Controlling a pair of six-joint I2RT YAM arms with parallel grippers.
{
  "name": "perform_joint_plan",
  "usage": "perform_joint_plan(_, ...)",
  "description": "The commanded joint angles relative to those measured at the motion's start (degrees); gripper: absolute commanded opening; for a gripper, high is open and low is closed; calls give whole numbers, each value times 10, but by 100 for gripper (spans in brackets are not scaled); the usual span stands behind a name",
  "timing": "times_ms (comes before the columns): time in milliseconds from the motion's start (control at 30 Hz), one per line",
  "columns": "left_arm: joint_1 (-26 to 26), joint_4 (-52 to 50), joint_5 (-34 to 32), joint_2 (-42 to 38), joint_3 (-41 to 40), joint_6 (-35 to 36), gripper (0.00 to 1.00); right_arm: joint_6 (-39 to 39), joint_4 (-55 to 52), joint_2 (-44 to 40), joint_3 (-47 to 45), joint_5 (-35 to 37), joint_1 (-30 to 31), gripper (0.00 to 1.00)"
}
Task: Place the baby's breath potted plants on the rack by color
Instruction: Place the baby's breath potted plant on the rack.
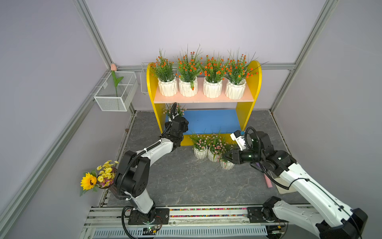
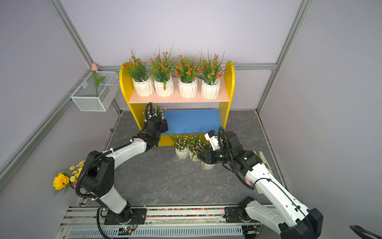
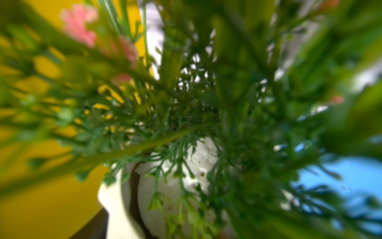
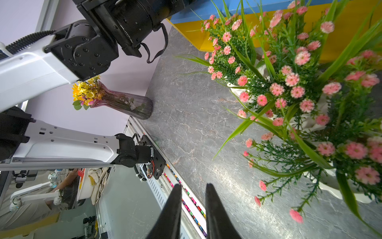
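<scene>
Sorting status: four orange plants [image 1: 211, 88] stood in a row on the rack's [image 1: 251, 82] upper board [image 1: 202, 99]. One pink plant [image 1: 180, 108] was at the 9 o'clock end of the lower board [image 1: 210, 121]. Three more waited on the tabletop [image 1: 186, 175] at the rack's 6 o'clock.
Left gripper [image 1: 178, 123]: sat under the upper board, right at that pink plant. Both top views hid its jaws behind the wrist.
Left wrist view: showed what the top views didn't. Blurry green leaves filled most of the frame, in front of a white pot [image 3: 175, 186] low in the middle, one dark finger [image 3: 94, 226] against its side, with the yellow panel and blue board beyond. The second finger was out of shot, so I couldn't tell if it was clamped or let go, or if the pot was set down.
Pink trio: far pot [image 1: 200, 153], middle pot [image 1: 213, 156] and near pot [image 1: 227, 165] stood upright, long axis vertical, packed close together.
Right gripper [image 4: 193, 186]: lay roughly level, pointing to 9 o'clock, tips clear of the near pot's foliage. The pot body sat about 6 o'clock from the tips, and lower.
Right wrist view: showed the fingers narrowly parted with nothing between them, a gap the top views couldn't resolve.
Key relation: the right arm was clearly nearer the trio. My read is that it needed wider jaws and a drop to the pot wall.
</scene>
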Motion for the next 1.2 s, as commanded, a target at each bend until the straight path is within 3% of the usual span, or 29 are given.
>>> perform_joint_plan(0,4,15,-24,1,30,-19,83,8,-2,-12,-14,5,-5,26)
perform_joint_plan(100,4,12,-31,1,32,-23,97,8,-3,-16,-16,6,-7,27)
perform_joint_plan(200,4,6,-30,-1,35,-23,100,7,-3,-19,-18,6,-8,27)
perform_joint_plan(500,3,-8,0,-44,25,-27,100,5,-4,-26,-24,8,-13,28)
perform_joint_plan(900,0,-18,97,-119,-38,-40,100,-11,-37,-51,-36,32,-31,29)
perform_joint_plan(1167,-24,-16,115,-167,-104,-52,100,-17,-69,-78,-69,60,-44,29)
